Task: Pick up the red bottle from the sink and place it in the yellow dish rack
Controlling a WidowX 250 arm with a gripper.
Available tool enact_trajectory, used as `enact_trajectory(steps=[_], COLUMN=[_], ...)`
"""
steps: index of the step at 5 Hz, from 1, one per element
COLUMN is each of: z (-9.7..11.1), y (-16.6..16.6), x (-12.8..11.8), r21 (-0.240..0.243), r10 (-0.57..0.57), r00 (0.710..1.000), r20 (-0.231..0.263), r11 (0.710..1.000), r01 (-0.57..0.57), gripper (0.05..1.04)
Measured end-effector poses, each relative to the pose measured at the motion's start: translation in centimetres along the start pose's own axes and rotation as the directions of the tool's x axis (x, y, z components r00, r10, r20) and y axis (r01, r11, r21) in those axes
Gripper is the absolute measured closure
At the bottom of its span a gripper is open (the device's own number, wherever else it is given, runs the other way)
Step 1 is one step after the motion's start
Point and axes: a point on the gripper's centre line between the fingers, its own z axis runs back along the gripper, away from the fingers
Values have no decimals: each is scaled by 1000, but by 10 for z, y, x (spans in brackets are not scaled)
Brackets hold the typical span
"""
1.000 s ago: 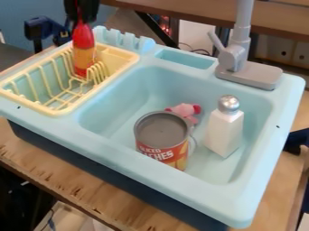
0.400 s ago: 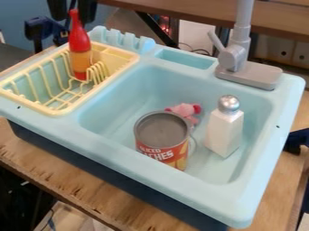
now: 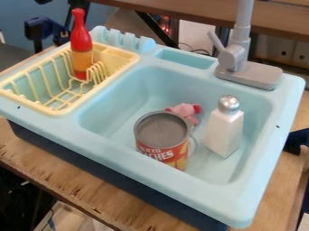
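gripper: mostly cut off by top edge | faucet: top out of frame | red bottle: base partly behind wires of yellow rack | pink toy: partly hidden by can, shape unclear | pale object behind can: mostly hidden, unidentifiable | sink unit: left corner was cropped

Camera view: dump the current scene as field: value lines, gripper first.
gripper: open black gripper at the top edge
held: nothing
nearest to gripper: bottle, red over orange, upright in the dish rack
rack: yellow, picture-left of the basin
in basin: can, upright; white shaker with silver cap, picture-right of the can; pink toy behind the can
faucet: gray, at the basin's back edge
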Motion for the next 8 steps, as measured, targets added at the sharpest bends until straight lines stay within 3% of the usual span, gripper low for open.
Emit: enact_trajectory(steps=[2, 3, 4, 5, 8], z=[-12, -24, -24, -21, -21], y=[-38, -74, -119, -149, -151], x=[-61, -75, -87, -97, -98], r21=[53, 11, 29, 110, 115], r10=[-79, -188, -325, -413, -419], r00=[996, 982, 946, 911, 908], r20=[-42, -31, 9, 2, 0], r11=[995, 982, 945, 905, 902], r01=[81, 189, 325, 410, 416], gripper=[83, 83, 83, 83, 83])
